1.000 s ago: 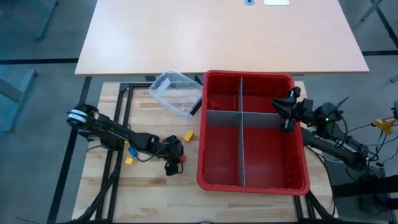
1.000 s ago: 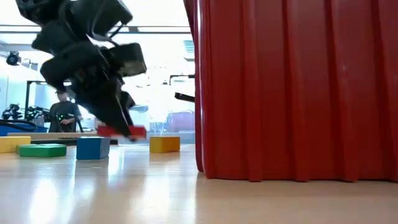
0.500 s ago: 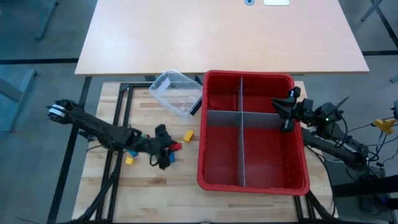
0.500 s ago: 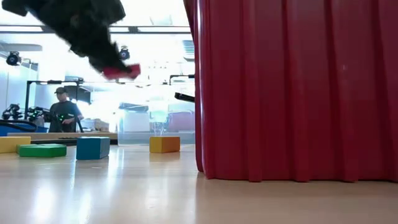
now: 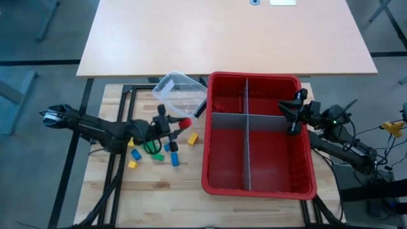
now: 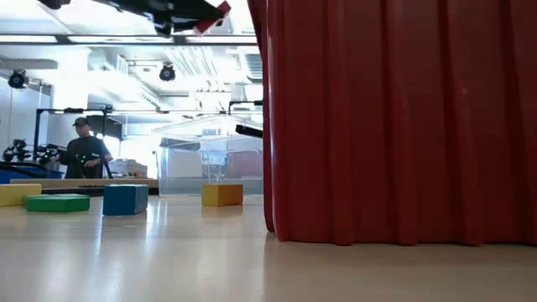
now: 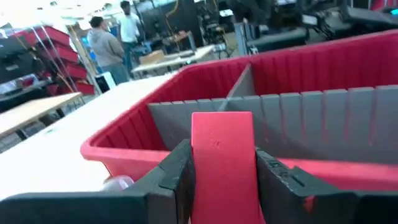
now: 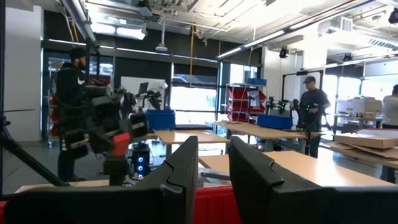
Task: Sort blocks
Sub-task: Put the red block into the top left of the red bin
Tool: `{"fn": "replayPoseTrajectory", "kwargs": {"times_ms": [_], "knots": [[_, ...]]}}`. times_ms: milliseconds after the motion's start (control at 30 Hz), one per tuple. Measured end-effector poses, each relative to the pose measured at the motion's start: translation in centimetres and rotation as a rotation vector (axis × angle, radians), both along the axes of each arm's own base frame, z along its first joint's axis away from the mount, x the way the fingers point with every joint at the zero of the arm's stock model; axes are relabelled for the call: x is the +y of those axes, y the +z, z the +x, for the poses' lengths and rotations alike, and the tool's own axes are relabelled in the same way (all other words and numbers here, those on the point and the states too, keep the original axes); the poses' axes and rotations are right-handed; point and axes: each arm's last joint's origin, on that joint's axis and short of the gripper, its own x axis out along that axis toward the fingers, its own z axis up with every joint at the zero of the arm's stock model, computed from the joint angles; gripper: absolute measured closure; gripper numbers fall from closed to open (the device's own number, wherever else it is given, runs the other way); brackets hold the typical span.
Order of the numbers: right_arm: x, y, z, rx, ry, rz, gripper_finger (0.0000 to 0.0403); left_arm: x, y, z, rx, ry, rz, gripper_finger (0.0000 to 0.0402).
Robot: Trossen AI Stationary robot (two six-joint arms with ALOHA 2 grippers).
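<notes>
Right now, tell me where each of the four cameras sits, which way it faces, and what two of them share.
High view: above the table, looking down at a slant; both arms, the red plastic divided bin, loose blocks.
Low view: at tabletop height, looking level past the bin wall into the room; the left gripper at top.
Left wrist view: on the left arm, facing the bin; left gripper clamping a red plastic block.
Right wrist view: on the right arm, facing across the bin; right gripper holds nothing.
Shared: the red block also shows in the high view.
</notes>
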Motion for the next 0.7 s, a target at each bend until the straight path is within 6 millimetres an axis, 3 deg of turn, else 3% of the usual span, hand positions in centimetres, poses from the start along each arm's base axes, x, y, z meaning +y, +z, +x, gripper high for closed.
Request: {"fn": "replayPoseTrajectory", "kwargs": {"times_ms": [367,700], "knots": [[0.0,0.0,0.0,0.003,-0.014,-0.015,0.0354,4.7,0.5,2.4,-0.200,-0.081,0.018,0.0296],[0.0,0.0,0.0,0.009,-0.020,-0.032,0.0355,8.5,-0.4,4.9,-0.302,-0.158,-0.024,0.0296]]}}
